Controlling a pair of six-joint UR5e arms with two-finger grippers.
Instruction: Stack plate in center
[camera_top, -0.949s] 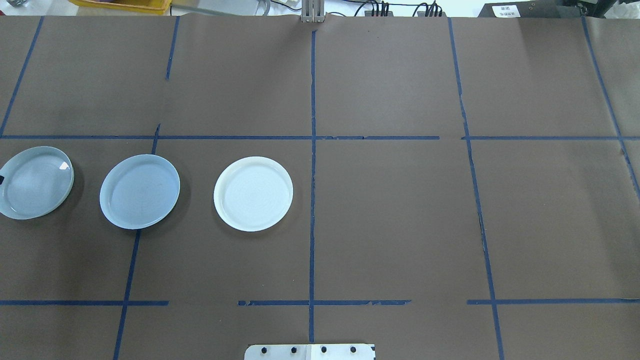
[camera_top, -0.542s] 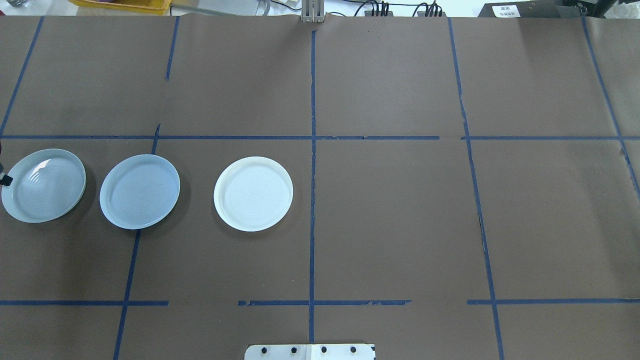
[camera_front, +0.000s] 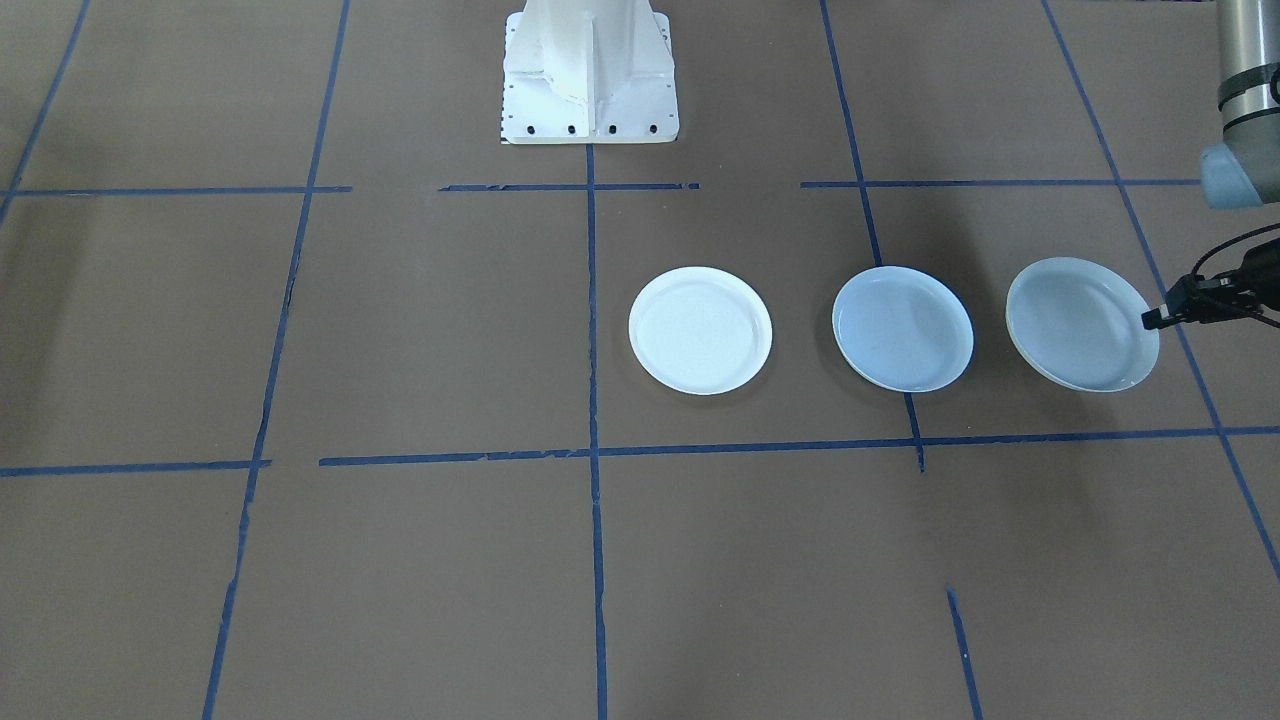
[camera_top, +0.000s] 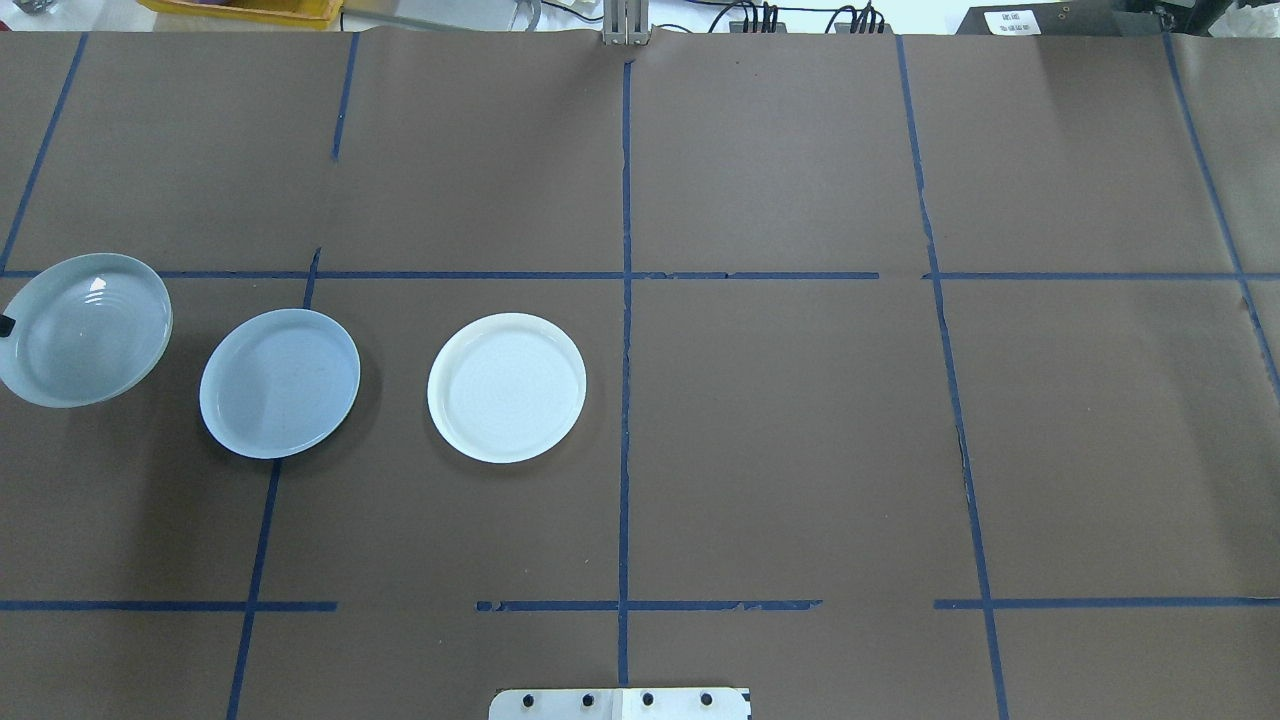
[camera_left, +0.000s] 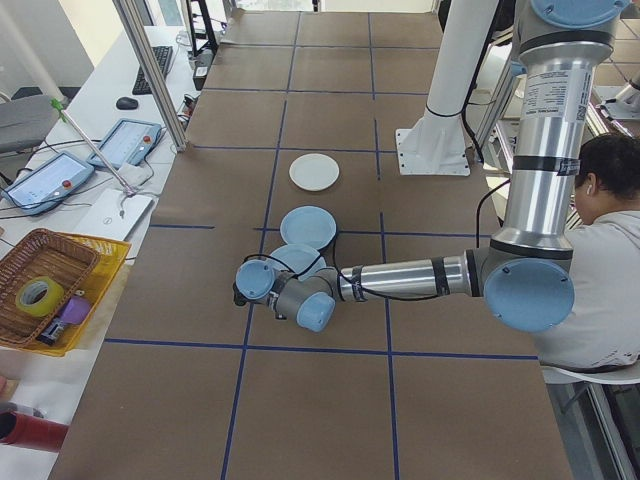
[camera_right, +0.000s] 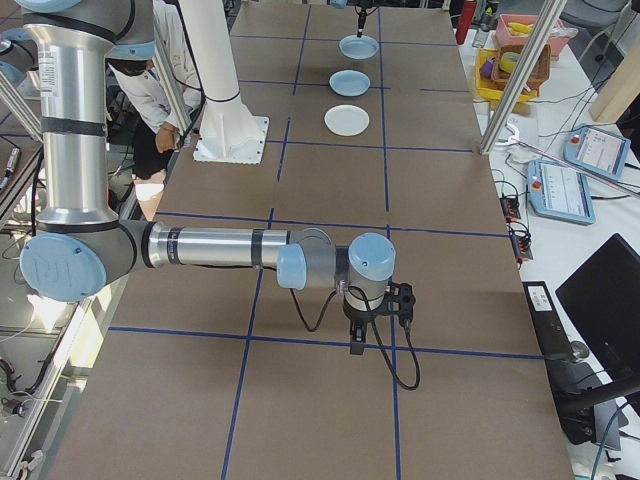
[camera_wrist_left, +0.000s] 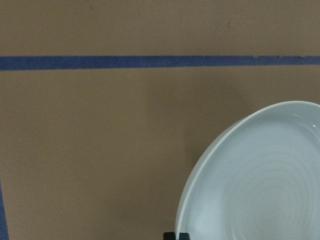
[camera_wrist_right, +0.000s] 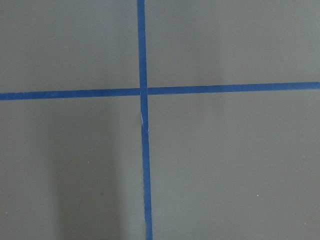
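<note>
The base (camera_top: 620, 703) of the robot stands at the near edge of the table (camera_top: 800, 450), which is covered with brown paper and divided by blue tape lines (camera_top: 626, 300).

At the robot's right end of the table, the right gripper (camera_right: 358, 340) points down above a crossing of two tape lines. It shows only in the side view, and the right wrist view shows only paper and tape, so I cannot tell how its jaws stand.

Farther out, three plates make a row across the left half of the table. The white plate (camera_top: 506, 387) lies closest to the middle tape line. To its left the centre plate (camera_top: 279, 383), smooth and pale blue-grey, lies flat on a tape line, with nothing on it. It is well apart from the white plate.

Last in the row is the ringed plate (camera_top: 85, 330), just beside the centre plate without touching it. The left gripper (camera_front: 1160, 318) pinches its outer rim with the jaws pressed on the edge. This plate is tilted and seems raised off the paper, because a shadow lies under it.

Beyond the far edge of the table I can see cables and a yellow tray (camera_top: 240, 10).
</note>
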